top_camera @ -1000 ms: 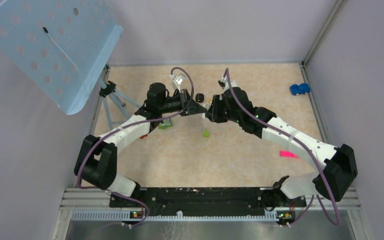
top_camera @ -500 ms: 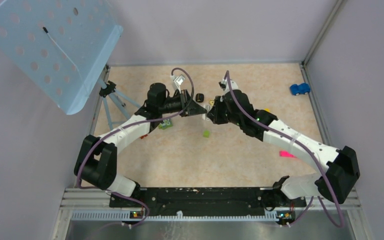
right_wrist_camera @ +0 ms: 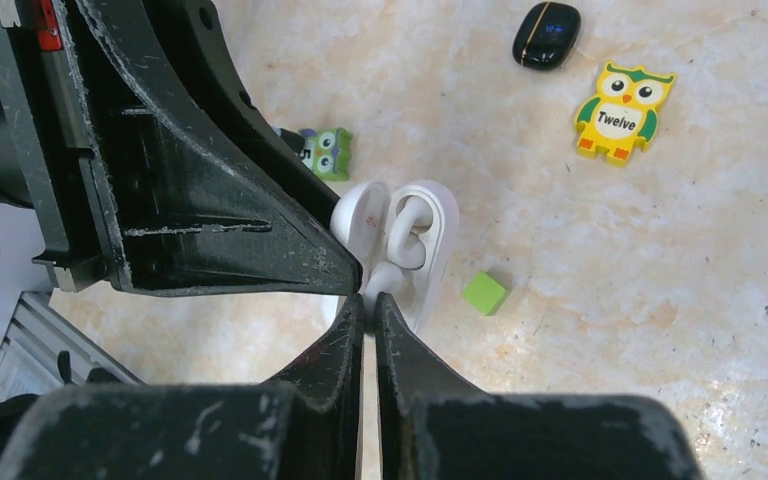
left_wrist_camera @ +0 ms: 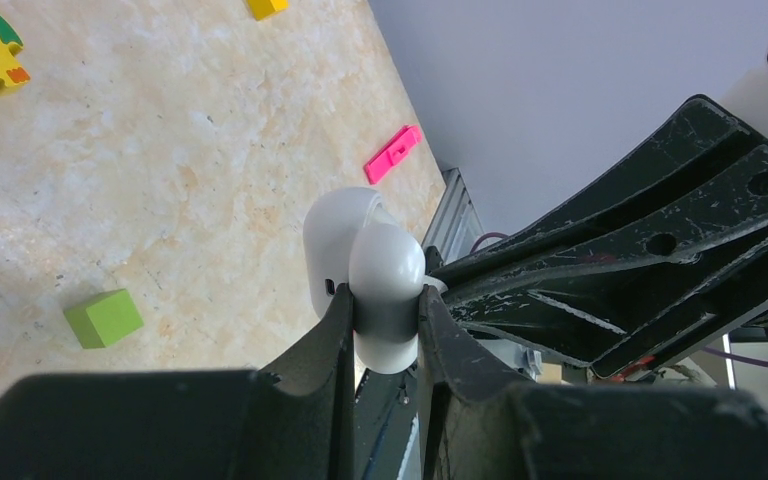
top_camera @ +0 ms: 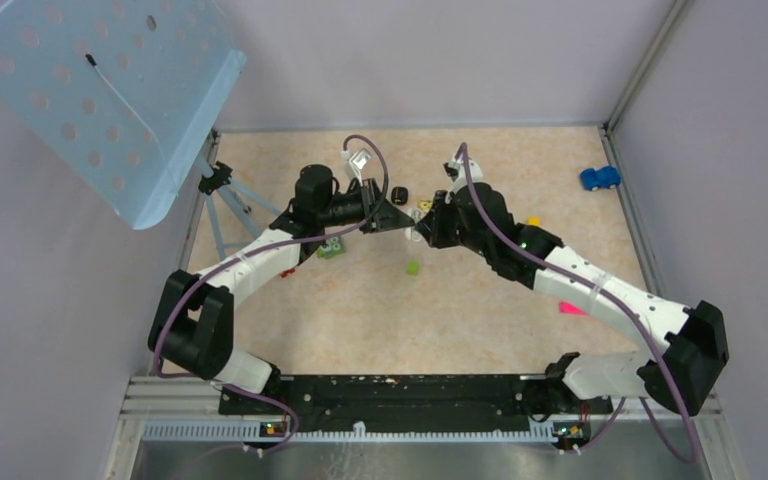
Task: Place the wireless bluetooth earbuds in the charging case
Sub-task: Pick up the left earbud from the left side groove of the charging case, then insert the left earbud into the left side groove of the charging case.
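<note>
Item: white glossy plastic clamshell charging case (left_wrist_camera: 340, 235); we judge it light, rigid and slippery, best held by its flanks, where the left gripper (left_wrist_camera: 385, 300) clamps it; the right gripper (right_wrist_camera: 369, 300), fingers pressed together, sits at its three o'clock.

The charging case (right_wrist_camera: 430, 225) is mid-surface (top_camera: 480, 330), clamped between the left claw's (left_wrist_camera: 385, 330) fingers. An earbud (right_wrist_camera: 407, 232) lies in its open half. The right claw (right_wrist_camera: 368, 300), pressed closed, meets it from 3 o'clock.

Seen from above, around the case:
- The cube (top_camera: 412, 267) is near, at 6 o'clock.
- The oval pod (top_camera: 400, 192) is near, at 12.
- The large owl tile (top_camera: 426, 208) is just beside, at 1.
- The small owl block (top_camera: 332, 247) is at 8, beside the left arm.
- The flat clip (top_camera: 572, 308) is at 4.
- The toy car (top_camera: 599, 178) is well apart, at 2.
- The tripod (top_camera: 222, 188) is at 10, on the left edge.
</note>
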Motion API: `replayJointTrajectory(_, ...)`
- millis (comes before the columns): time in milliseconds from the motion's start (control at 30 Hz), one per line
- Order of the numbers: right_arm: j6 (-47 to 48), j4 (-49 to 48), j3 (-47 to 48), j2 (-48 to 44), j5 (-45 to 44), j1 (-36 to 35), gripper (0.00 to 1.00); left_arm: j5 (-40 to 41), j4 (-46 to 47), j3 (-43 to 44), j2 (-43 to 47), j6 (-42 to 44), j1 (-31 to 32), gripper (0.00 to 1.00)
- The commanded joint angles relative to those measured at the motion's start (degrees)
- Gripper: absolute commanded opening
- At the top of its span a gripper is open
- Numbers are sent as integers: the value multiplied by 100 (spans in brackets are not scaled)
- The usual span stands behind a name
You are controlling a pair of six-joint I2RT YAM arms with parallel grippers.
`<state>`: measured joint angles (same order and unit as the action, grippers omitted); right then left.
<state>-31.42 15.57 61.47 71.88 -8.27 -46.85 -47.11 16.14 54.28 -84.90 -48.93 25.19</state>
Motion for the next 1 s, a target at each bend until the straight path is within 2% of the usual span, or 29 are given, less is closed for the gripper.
replayJointTrajectory(0,126,-213,112,-245,-185,-101,0,-79,103,232,28,33,16,0)
replayJointTrajectory(167,226,-526,-196,-460,-132,-105,0,-172,230,241,-32,-170,-10,0)
replayJointTrajectory(400,325,-816,-579,-841,-216,-138,0,-418,941,79,-140,-1125,-68,0)
replayJointTrajectory(633,420,-1496,-1157,-1241,-418,-227,0,-622,1774,-166,-276,-2096,-70,0)
replayJointTrajectory(967,405,-1922,-1487,-1370,-503,-275,0,-642,1888,-222,-264,-2282,-68,0)
